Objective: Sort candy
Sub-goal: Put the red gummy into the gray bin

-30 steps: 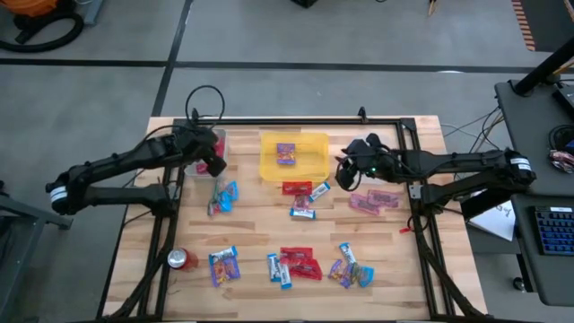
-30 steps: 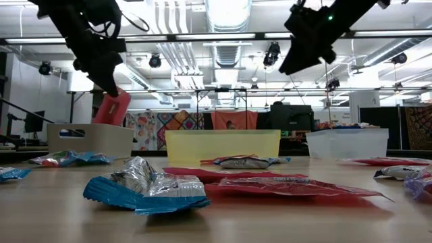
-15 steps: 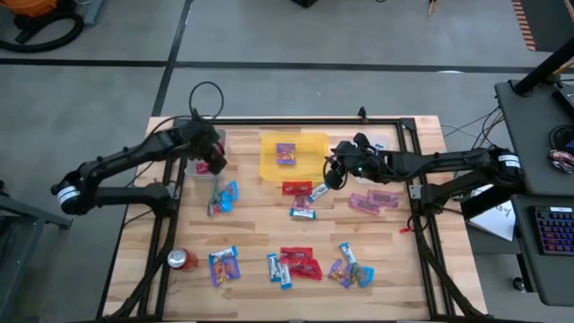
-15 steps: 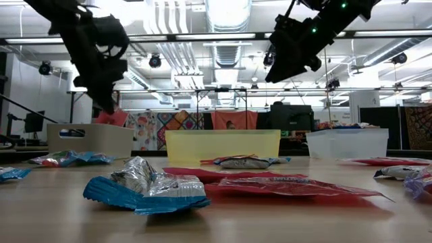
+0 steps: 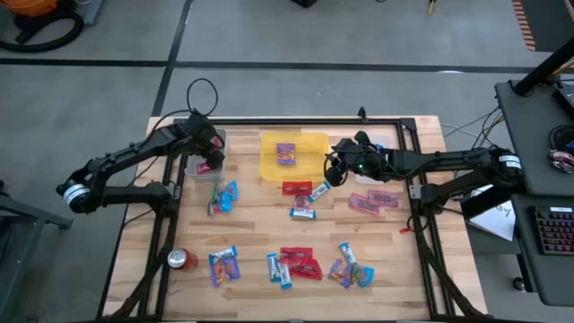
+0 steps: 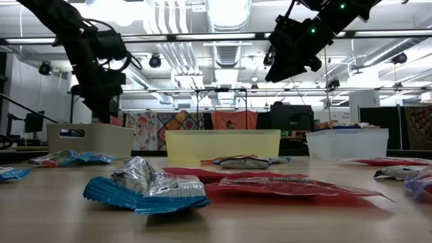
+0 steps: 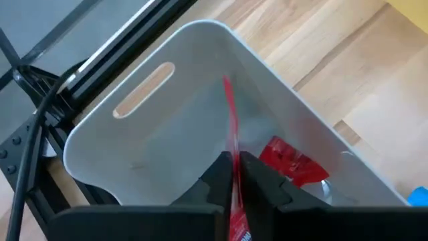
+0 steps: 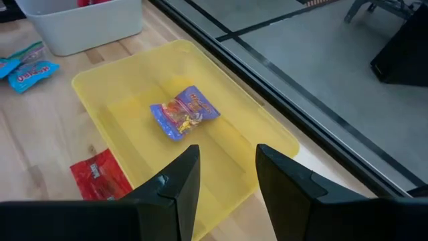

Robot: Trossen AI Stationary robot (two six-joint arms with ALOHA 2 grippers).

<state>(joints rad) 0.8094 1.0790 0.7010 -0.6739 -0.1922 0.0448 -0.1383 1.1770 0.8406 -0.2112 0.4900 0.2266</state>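
Note:
My left gripper [image 5: 205, 162] hangs in the white bin [image 5: 218, 141] at the table's far left, shut on a flat red packet [image 7: 229, 114]. A second red packet [image 7: 291, 161] lies on the bin's floor. In the low view this gripper [image 6: 101, 101] dips behind the bin's wall [image 6: 88, 138]. My right gripper [image 5: 333, 171] is open and empty, raised above the table by the right side of the yellow bin [image 5: 269, 161]. Its wrist view looks past the open gripper [image 8: 224, 181] at a purple packet [image 8: 185, 112] lying in that bin. Other candy lies loose on the table. My left gripper pinches the flat red packet between its two fingers, which are on the packet's end [image 7: 233, 157] nearest the wrist camera. The packet shows edge-on, its free end reaching past the fingertips into the white bin. It is clear of the bin floor as far as shows.
A red packet [image 5: 297, 187] and blue-and-white bars [image 5: 303, 213] lie near the yellow bin, pink packets [image 5: 372, 199] to their right. Mixed candy [image 5: 296, 265] is spread along the near side, with a red soda can [image 5: 182, 259] near left. A clear bin [image 6: 347, 142] stands far right.
My left gripper has come down into the white bin with the red packet, which now sits mostly behind the bin's wall in the low view. My right gripper has moved toward the table's left, up to the yellow bin's right side, then held still.

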